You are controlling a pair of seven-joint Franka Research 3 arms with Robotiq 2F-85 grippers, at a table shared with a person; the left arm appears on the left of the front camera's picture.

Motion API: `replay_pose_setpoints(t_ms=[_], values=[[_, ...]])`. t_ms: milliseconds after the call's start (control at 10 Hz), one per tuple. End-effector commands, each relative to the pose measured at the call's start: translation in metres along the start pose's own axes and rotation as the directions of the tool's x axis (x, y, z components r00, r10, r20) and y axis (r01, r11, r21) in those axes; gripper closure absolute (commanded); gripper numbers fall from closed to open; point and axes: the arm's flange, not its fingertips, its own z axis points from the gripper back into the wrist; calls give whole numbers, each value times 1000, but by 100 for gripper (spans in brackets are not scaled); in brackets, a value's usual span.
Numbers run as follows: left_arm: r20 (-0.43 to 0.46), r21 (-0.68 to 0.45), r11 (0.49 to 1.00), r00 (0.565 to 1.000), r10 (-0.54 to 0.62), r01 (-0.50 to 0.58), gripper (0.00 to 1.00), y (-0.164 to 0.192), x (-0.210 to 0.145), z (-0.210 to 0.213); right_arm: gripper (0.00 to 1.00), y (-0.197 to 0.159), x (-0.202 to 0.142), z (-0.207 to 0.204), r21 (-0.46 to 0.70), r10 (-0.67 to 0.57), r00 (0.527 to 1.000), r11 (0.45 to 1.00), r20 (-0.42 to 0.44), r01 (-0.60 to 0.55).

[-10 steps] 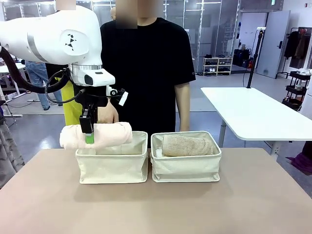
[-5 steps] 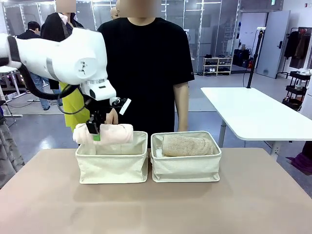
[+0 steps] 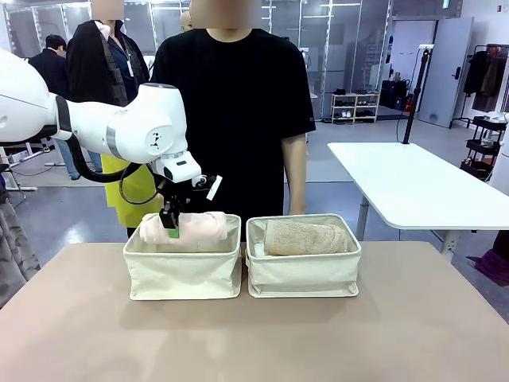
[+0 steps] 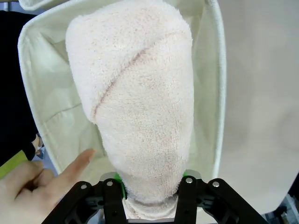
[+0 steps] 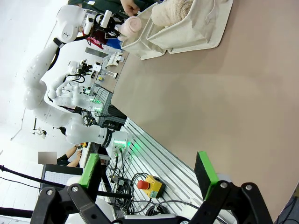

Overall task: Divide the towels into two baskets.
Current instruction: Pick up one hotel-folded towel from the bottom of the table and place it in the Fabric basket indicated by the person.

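Front view, nearest first: the tan table (image 3: 254,334) lies bare up to two cream canvas baskets standing side by side, close together near its far edge. The left basket (image 3: 182,268) has the cream towel (image 3: 193,227) at its rim, lying lengthwise and rising above the fabric wall. The left gripper (image 3: 172,227) pinches this roll near its left end; one green pad shows against the terry, and the other finger is hidden behind the cloth. The right basket (image 3: 302,270) holds the tan towel (image 3: 304,237), sunk so that its lower half is hidden by the front wall. Whether anything lies beneath either roll cannot be told. Behind the baskets stands a person in a black shirt (image 3: 235,103), with the forearms partly hidden by the arm and the baskets.

From the left wrist camera, the black fingers rise from the bottom edge and clamp the near end of the cream towel, which stretches away over the open basket. The pads are almost wholly buried in the pile. The person's hand (image 4: 39,175) enters at lower left, one finger extended near the roll; whether it touches is unclear.

From the right wrist camera, the right gripper (image 5: 149,172) hangs spread wide, holding nothing, well apart from the baskets, which appear small and sideways at the top edge.
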Motion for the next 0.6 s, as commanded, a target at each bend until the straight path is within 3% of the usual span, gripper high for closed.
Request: replay_pose_setpoints(t_ms=[0, 100, 200, 500], values=[[7, 28, 999, 1000, -22, 21, 25, 6, -3, -1, 0, 3, -1, 1, 4, 11, 1000, 1000, 7, -11], [7, 33, 999, 999, -32, 32, 18, 5, -2, -1, 0, 3, -1, 1, 4, 11, 1000, 1000, 7, -11], [4, 36, 999, 999, -37, 37, 0, 5, -2, 0, 0, 3, -1, 1, 4, 11, 1000, 1000, 7, -11], [5, 36, 998, 999, -52, 51, 2, 1, 1, 3, 0, 3, -1, 1, 4, 11, 1000, 1000, 7, -11]])
